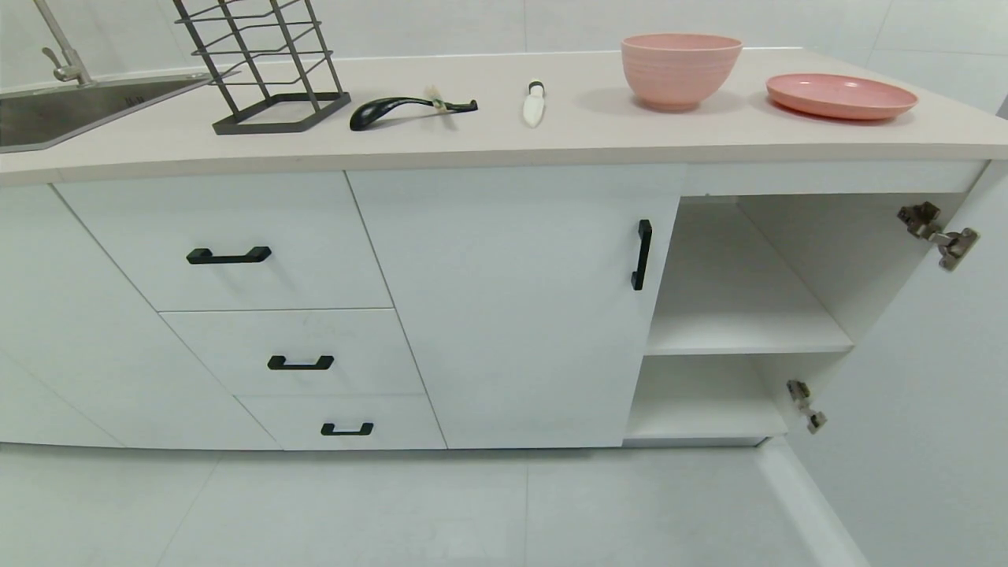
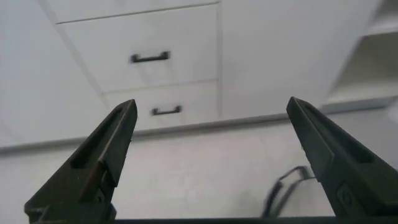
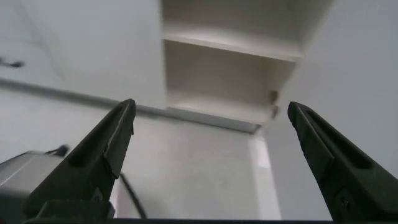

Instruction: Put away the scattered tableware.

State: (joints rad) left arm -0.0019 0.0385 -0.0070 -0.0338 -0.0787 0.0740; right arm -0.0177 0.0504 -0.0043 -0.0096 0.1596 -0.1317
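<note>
The left claw [image 2: 211, 107] is spread wide with nothing in it, hanging low over the floor and facing the drawers [image 2: 149, 57]. The right claw [image 3: 211, 107] is equally wide open and unladen, facing the open cabinet [image 3: 230, 68] with its two shelves. Up on the bench [image 1: 504, 138] all the tableware in sight lies untouched: a black spoon [image 1: 394, 108] beside the wire rack [image 1: 264, 67], a small white utensil [image 1: 534, 104] near it, then a pink bowl [image 1: 680, 69] and a pink plate [image 1: 841, 96] towards the right, above the cabinet whose door [image 1: 929, 378] stands swung out. By my reading the only groundwork done is that open door. No piece is stowed yet, so every pick and placement is left.
</note>
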